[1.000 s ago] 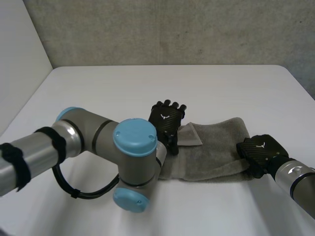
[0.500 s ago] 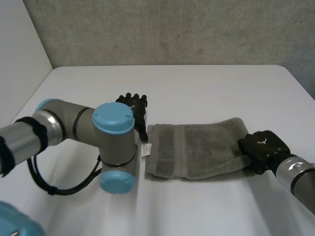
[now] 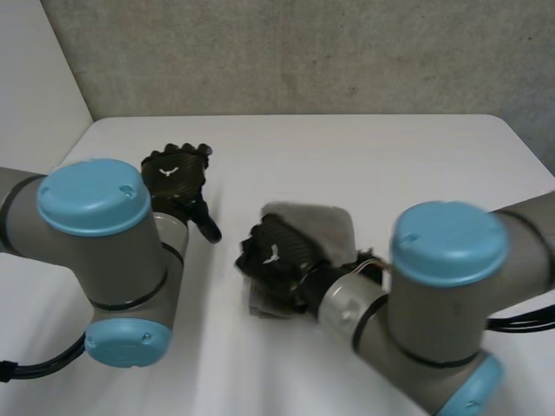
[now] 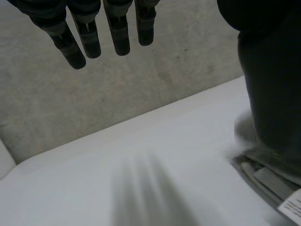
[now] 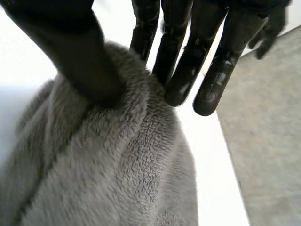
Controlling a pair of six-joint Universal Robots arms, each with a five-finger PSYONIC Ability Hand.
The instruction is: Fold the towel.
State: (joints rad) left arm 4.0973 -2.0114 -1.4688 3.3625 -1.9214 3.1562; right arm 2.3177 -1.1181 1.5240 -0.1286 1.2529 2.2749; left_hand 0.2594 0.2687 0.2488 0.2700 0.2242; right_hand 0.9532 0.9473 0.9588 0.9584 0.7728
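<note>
— What's over on the left?
— The left robot hand (image 3: 178, 173), raised above the white table (image 3: 364, 147) and apart from the cloth; in its wrist view the fingers (image 4: 89, 40) hang straight and spread, gripping nothing; a white label (image 4: 291, 206) shows at the towel's edge near that hand.
— And the towel itself?
— The grey towel (image 3: 323, 224) lies bunched near the table's middle, to the right of that hand.
— Then the right side?
— The right robot hand (image 3: 277, 256) is carrying the towel's right end over toward the left; its wrist view shows the thumb (image 5: 80, 66) pressed into the pile and the fingers (image 5: 188, 70) opposite; a ridge of cloth is pinched between them.
</note>
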